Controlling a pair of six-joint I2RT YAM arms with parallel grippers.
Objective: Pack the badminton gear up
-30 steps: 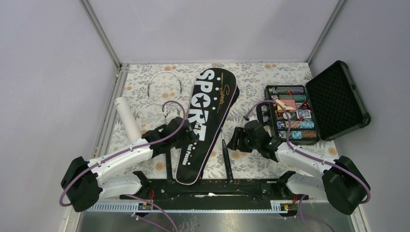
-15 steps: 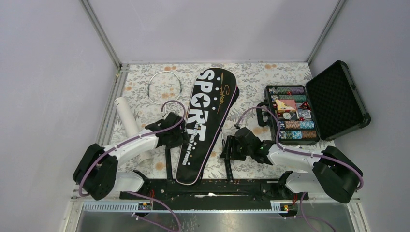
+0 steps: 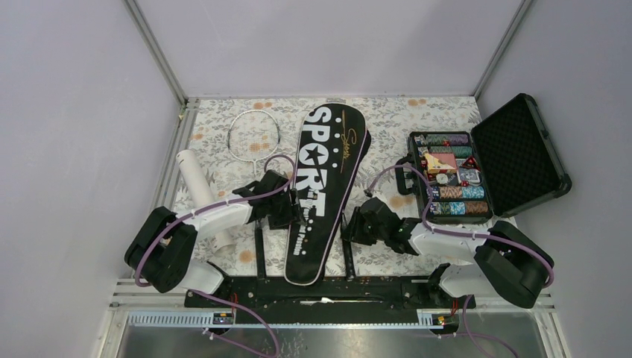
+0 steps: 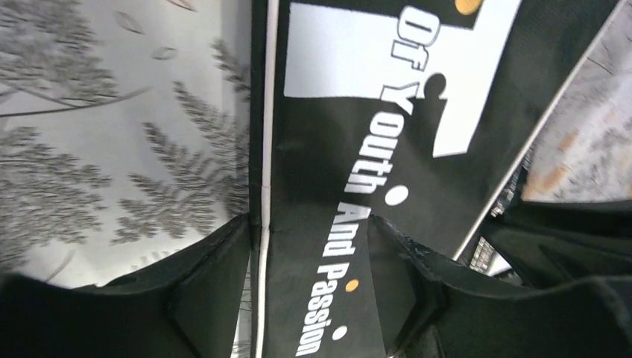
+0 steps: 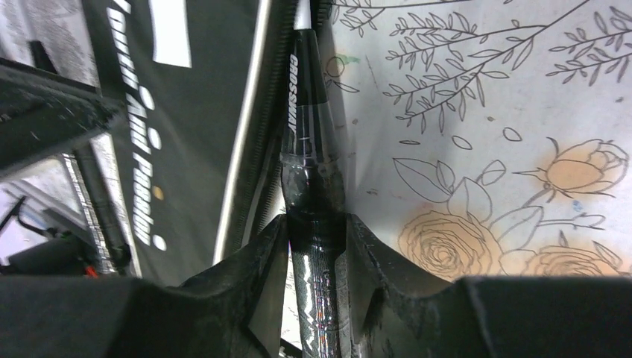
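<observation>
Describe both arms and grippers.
The left arm and right arm match: white links, bulky black joints, a purple cable looping along each. The left gripper and right gripper are black, with two thick wedge-shaped fingers. No markings show.

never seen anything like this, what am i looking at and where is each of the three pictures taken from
This is a robot with two white arms, a left arm and a right arm, bolted at the near edge of a flower-patterned table. The wide picture looks down from above. The other two come from a camera on each wrist, so each shows that arm's own fingers.

On the table lie a long black "SPORT" racket bag, a thin silver-white racket, a white cardboard tube and an open black hard case of coloured poker chips.

The right arm's fingers are closed around a second racket's black handle. The left arm's fingers straddle the bag's edge; whether they pinch it is unclear.
</observation>
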